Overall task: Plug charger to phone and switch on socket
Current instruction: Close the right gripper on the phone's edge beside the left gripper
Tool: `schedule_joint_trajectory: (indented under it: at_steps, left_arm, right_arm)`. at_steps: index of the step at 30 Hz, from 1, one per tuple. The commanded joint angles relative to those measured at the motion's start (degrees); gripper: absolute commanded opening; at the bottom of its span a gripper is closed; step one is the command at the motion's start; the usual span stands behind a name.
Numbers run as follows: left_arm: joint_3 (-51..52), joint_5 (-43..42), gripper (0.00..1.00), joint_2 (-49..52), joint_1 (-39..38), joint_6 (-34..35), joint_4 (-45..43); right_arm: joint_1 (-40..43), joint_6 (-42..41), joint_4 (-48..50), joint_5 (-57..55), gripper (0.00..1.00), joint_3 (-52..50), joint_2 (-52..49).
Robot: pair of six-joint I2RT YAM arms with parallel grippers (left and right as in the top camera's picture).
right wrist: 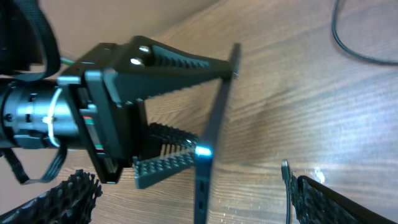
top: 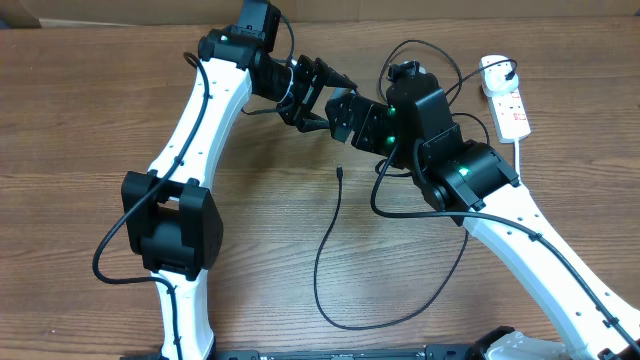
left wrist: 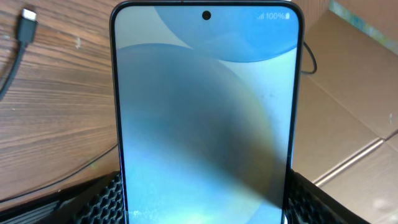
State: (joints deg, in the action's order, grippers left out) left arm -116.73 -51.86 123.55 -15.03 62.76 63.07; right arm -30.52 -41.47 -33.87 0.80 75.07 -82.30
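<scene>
Black ribbed fingers [right wrist: 168, 62] of the left gripper [right wrist: 186, 112] clamp the slim rectangular phone with the lit light-blue screen [left wrist: 205, 118] by its two long edges, holding it up off the brown wood-grain table [top: 80, 120]; the right wrist view shows the phone edge-on, one finger above and one below it. Just across from that grip, the right gripper [right wrist: 186, 205] stands with its jaws spread wide and nothing between them, only its dark ribbed pads visible at the bottom corners of its own view. Below and a little aside of the two claws, the long thin black charger cable [top: 325, 250] lies loose on the table, its small connector tip [top: 341, 172] free and well apart from the phone. Farther out, beyond the right arm, sits the small white power strip with red switch marks [top: 508, 105]. By my judgement the plugging step is barely begun: the phone is presented, but the empty claw must first take the phone from the left gripper, and only then can the tip be lined up with the phone's port. Only the left wrist view shows the screen face and the connector [left wrist: 28, 23] up close; only the overhead shows the strip and the cable's whole run.
</scene>
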Motion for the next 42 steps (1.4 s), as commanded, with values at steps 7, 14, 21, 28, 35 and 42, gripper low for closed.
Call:
schedule_joint_trajectory:
  at_steps: [7, 14, 21, 28, 35, 42]
  left_arm:
    - [-1.4, 0.5, 0.66, -2.3, -1.3, 0.1, -0.1]
    - [-1.4, 5.1, 0.66, -2.3, -2.7, 0.0, 0.0]
    - [-1.3, 8.0, 0.66, -2.3, -3.0, 0.0, 0.2]
    - [-1.1, 8.9, 0.67, -2.3, -2.7, 0.0, 0.1]
    - [-1.1, 8.1, 0.67, -2.3, -2.7, 0.1, 0.2]
    - [-1.1, 5.7, 0.67, -2.3, -2.5, 0.0, 0.1]
  right_arm:
    - [-0.2, -5.0, -0.7, -0.3, 0.92, 0.6, -5.8]
    - [-0.2, -5.0, -0.5, -1.9, 0.78, 0.7, -6.4]
    - [0.2, -5.0, -0.3, -4.1, 0.63, 0.7, -6.4]
    - [0.7, -5.0, -0.3, -4.0, 0.51, 0.7, -6.4]
    - [0.7, -5.0, 0.8, -0.3, 0.50, 0.7, -6.4]
    - [0.7, -5.0, 0.8, 0.6, 0.40, 0.7, -6.4]
